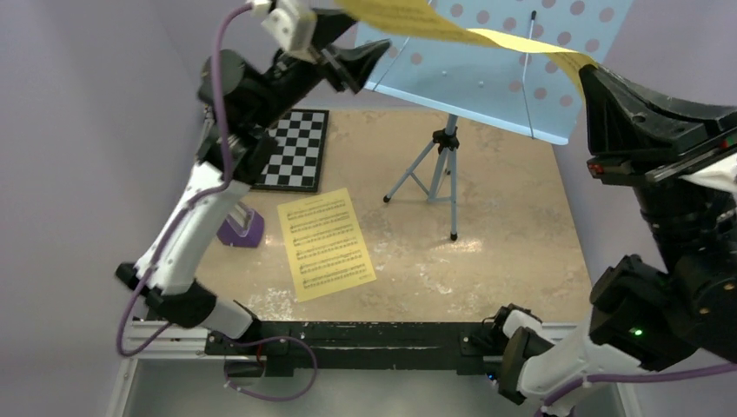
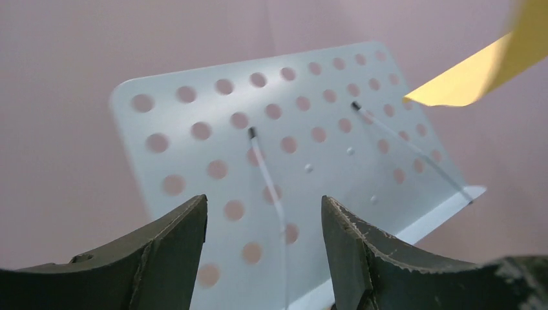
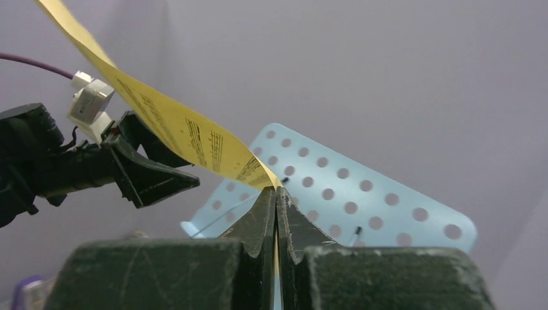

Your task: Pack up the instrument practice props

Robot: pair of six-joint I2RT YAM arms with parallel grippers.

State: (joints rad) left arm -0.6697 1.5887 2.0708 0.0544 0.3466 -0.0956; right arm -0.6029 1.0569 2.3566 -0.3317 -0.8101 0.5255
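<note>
The light blue music stand (image 1: 446,143) stands on its tripod at the back of the table, its hole-dotted tray (image 1: 487,82) tilted up. My right gripper (image 1: 587,76) is shut on the corner of a yellow sheet of music (image 1: 452,30), which hangs in the air above the tray. In the right wrist view the sheet (image 3: 181,126) curves away from the pinched jaws (image 3: 276,190). My left gripper (image 1: 365,62) is open and empty, just left of the tray (image 2: 310,161). A second yellow sheet (image 1: 326,245) lies flat on the table. The purple metronome (image 1: 242,228) sits half hidden behind my left arm.
A black-and-white checkerboard (image 1: 295,149) lies at the back left, under my left arm. The stand's tripod legs (image 1: 408,181) spread over the table's far middle. Purple walls close in the table on the left, back and right.
</note>
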